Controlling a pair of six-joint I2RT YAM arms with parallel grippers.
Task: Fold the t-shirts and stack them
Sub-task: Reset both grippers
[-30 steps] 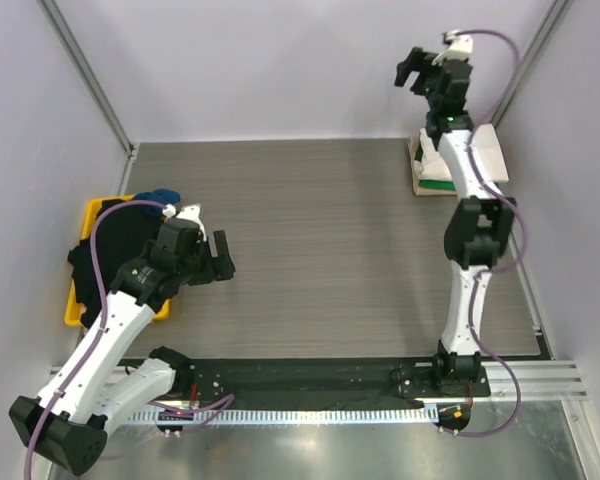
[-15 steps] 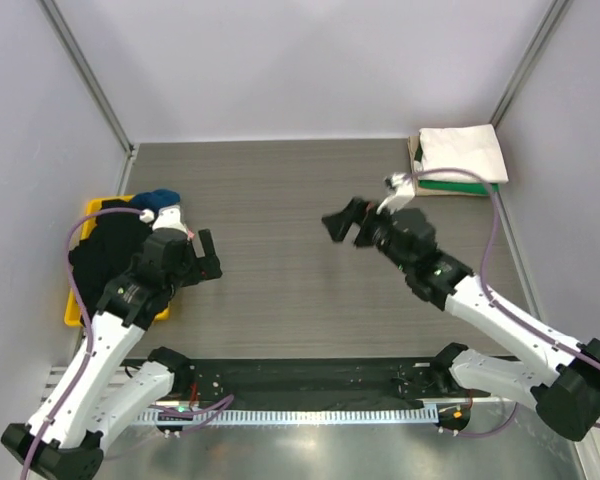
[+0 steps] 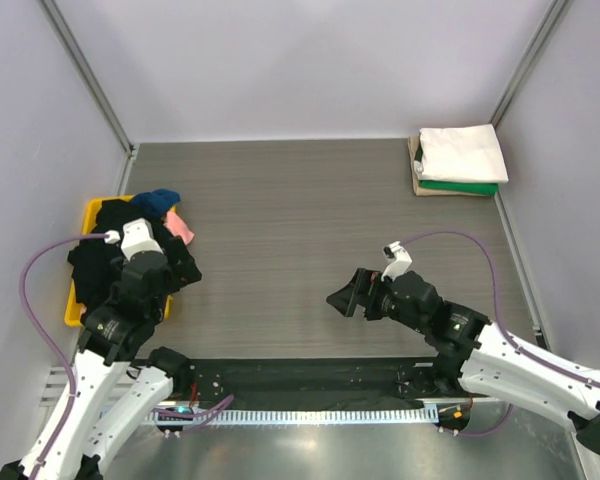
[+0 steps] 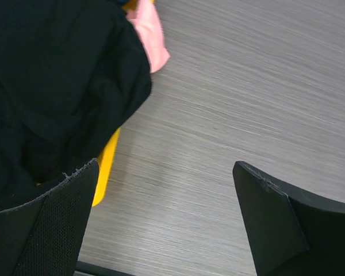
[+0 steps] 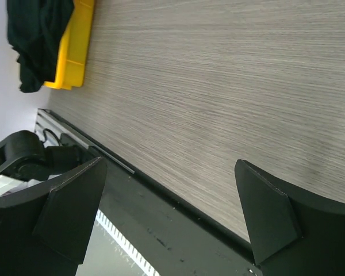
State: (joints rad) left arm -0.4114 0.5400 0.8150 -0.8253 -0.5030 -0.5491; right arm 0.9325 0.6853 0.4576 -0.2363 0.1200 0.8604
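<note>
A heap of unfolded t-shirts fills the yellow tray [image 3: 73,303] at the left: a black one [image 3: 102,250], a blue one [image 3: 157,201] and a pink one [image 3: 183,228]. At the back right lies a folded cream shirt [image 3: 462,152] on top of a folded green shirt [image 3: 460,187]. My left gripper [image 3: 183,272] hovers open at the tray's right edge. In the left wrist view it [image 4: 167,224] holds nothing, with the black shirt [image 4: 57,86] and pink shirt [image 4: 150,34] just beyond it. My right gripper [image 3: 348,297] is low over the front centre of the table, open [image 5: 169,213] and empty.
A flat tan board [image 3: 417,168] lies under the folded stack. The grey wood-grain table [image 3: 300,220] is walled on three sides. A black rail [image 3: 300,377] runs along the near edge between the arm bases. The right wrist view catches the yellow tray [image 5: 75,52].
My right arm swung from high above the folded stack down to the front centre of the table. My left arm drew back toward the tray and its jaws opened wider.
</note>
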